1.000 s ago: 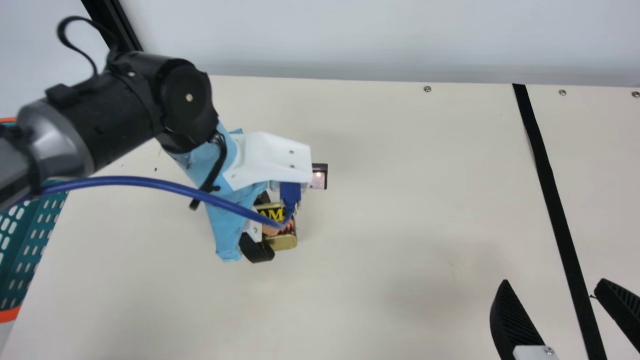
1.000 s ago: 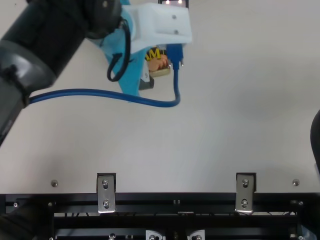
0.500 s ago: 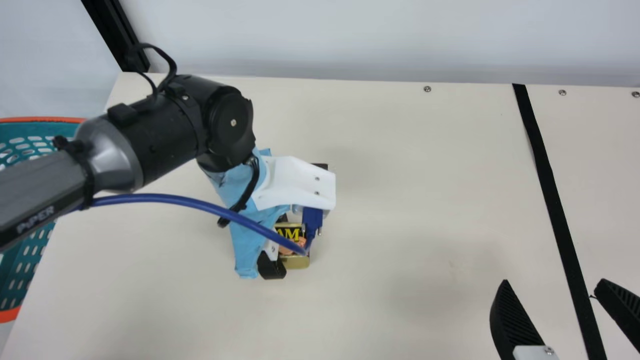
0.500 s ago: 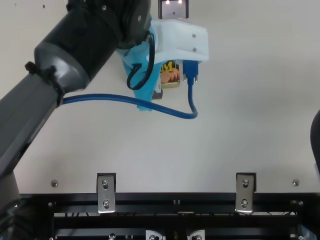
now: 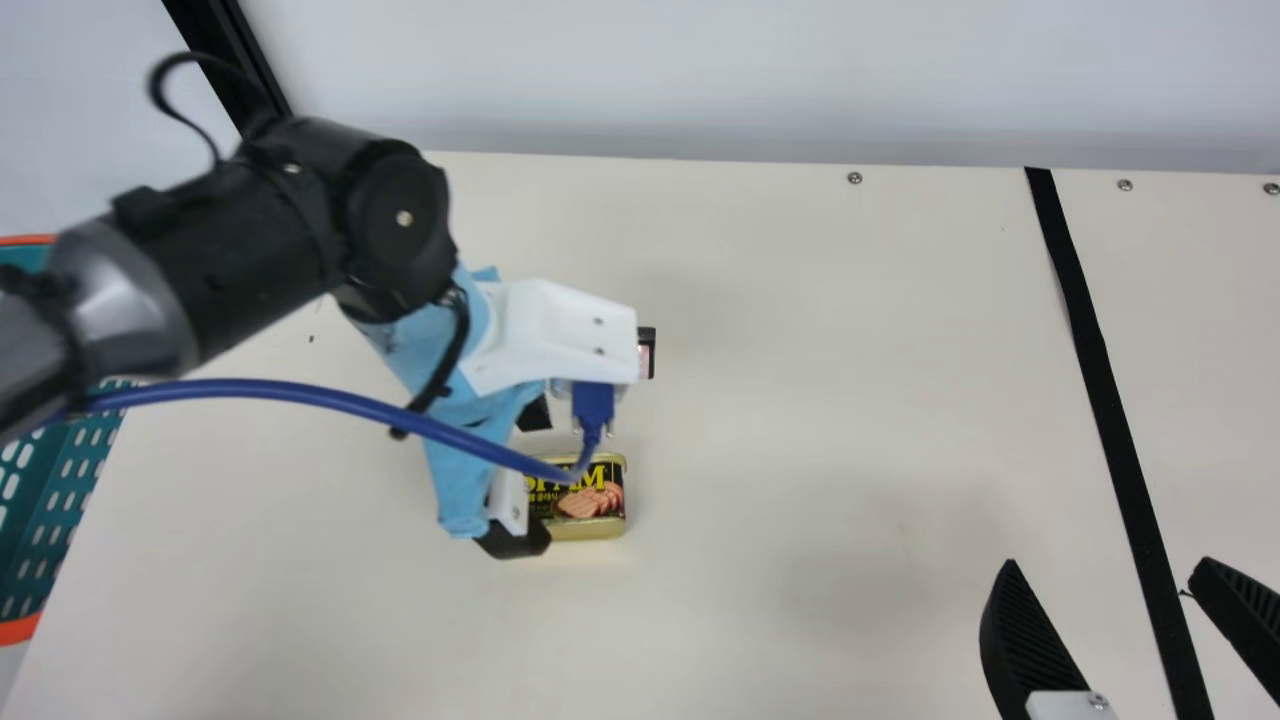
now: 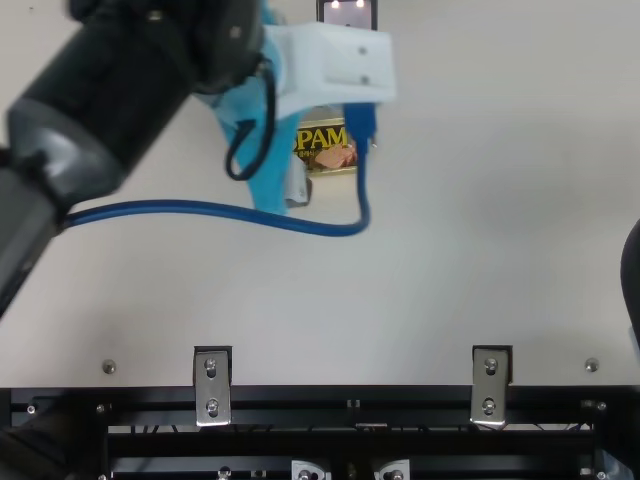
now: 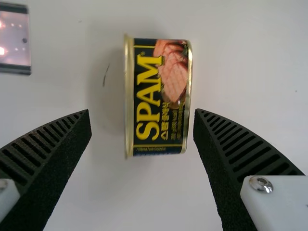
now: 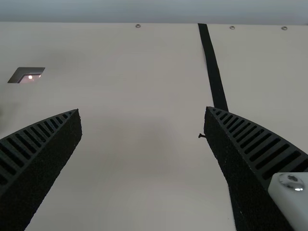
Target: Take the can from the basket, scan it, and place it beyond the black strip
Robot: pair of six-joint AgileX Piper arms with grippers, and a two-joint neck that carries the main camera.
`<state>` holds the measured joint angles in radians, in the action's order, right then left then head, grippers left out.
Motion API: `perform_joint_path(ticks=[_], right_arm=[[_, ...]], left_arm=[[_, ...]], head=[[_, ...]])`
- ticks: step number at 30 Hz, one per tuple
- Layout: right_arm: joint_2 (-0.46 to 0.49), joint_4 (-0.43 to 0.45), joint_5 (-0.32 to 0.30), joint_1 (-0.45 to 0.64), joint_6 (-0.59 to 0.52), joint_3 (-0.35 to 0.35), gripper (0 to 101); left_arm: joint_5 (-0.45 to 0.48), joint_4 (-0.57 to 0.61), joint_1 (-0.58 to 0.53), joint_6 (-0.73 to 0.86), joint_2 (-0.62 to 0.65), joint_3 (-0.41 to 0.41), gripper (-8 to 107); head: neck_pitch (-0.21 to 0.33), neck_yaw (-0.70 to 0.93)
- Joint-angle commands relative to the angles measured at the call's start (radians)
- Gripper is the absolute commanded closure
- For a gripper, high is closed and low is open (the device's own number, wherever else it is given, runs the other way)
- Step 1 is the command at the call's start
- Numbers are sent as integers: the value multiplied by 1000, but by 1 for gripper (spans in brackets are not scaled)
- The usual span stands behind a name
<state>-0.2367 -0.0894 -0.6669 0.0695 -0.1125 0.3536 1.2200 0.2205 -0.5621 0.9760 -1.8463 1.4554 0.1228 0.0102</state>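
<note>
The can [image 5: 595,500], with a black, yellow and gold pattern, lies on the cream bench [image 5: 800,450] with its broad label up, its gold rims facing the far and near edges. It sits well apart from the near edge, between the bench's left edge and the black strip [image 5: 1100,390], so on the basket's side of that strip. The left claw [image 5: 533,480] is released and spread wide above the can; in the left wrist view the can shows in the gap between the two ribbed fingers, close to one of them, though I cannot tell whether they touch. A dark-framed device with a glassy, lit face [image 5: 645,354] lies beyond the can towards the far edge and slightly to its right. The teal basket [image 5: 40,520], rimmed in orange, stands at the bench's left edge, partly behind the left arm, which has a light blue wrap [image 5: 460,495] and a white housing with a blue cable [image 5: 290,395] looping from it. The black strip runs from the far edge towards the near one. The right claw [image 5: 1108,565] hangs over the right part of the bench, also released, its fingers well apart and holding nothing. Screws [image 5: 854,178] dot the far edge.
</note>
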Motion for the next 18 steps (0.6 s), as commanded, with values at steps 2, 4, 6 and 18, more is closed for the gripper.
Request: perform_joint_path(ticks=[2, 4, 6, 18], right_arm=[[0, 0, 0, 0, 0, 0, 0], [0, 0, 0, 0, 0, 0, 0], [0, 0, 0, 0, 0, 0, 0], [0, 0, 0, 0, 0, 0, 0]], left_arm=[[0, 8, 57, -36, 54, -10, 9], [0, 13, 100, -81, 87, -8, 9], [-4, 25, 147, -123, 120, -12, 9], [-270, -11, 423, -406, 305, -188, 9]], head=[[10, -4], [10, -4], [10, -4], [10, -4]])
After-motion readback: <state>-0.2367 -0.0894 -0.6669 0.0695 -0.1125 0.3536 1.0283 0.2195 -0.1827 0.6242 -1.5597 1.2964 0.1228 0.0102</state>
